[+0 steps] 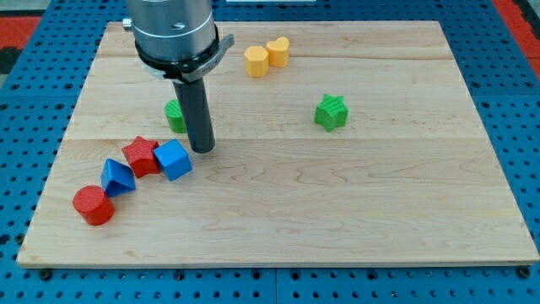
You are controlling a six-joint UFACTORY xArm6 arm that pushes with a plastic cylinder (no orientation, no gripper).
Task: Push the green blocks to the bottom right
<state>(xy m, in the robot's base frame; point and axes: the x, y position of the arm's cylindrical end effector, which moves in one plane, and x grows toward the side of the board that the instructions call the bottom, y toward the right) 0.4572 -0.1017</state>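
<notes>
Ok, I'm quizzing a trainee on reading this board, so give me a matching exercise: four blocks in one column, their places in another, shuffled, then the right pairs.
Blocks:
1. green star block
2. red cylinder
3. yellow heart block
4. blue cube

Places:
A. just to the view's lower left of my tip
B. near the view's top, touching the orange hexagonal block
C. alone, right of the board's centre
D. nearest the board's bottom left corner

Pairs: 1-C, 2-D, 3-B, 4-A
</notes>
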